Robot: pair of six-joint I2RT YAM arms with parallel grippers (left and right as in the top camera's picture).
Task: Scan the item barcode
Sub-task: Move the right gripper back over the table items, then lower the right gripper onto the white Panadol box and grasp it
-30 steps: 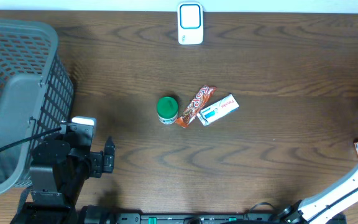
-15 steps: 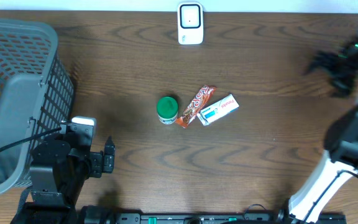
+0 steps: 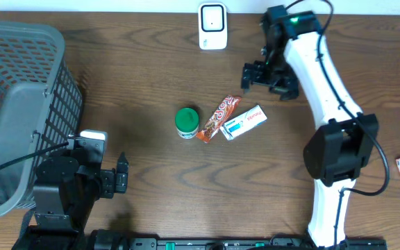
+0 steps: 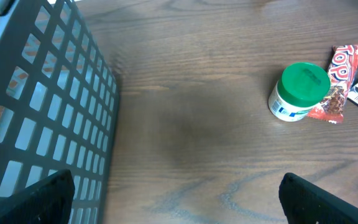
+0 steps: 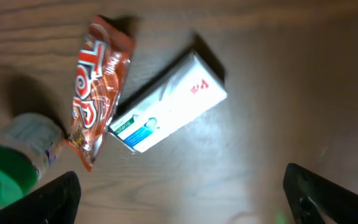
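Since the white box lies against the candy bar, the right gripper, jaws apart, may drag both; the left gripper gapes too.

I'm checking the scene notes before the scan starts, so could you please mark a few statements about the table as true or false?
1. The orange snack wrapper lies between the green-lidded jar and the white box. True.
2. The right claw is shut on the white box. False: it is open and holds nothing.
3. The green-lidded jar sits inside the grey basket. False: it stands on the table, outside the basket.
4. The left claw is open and empty. True.
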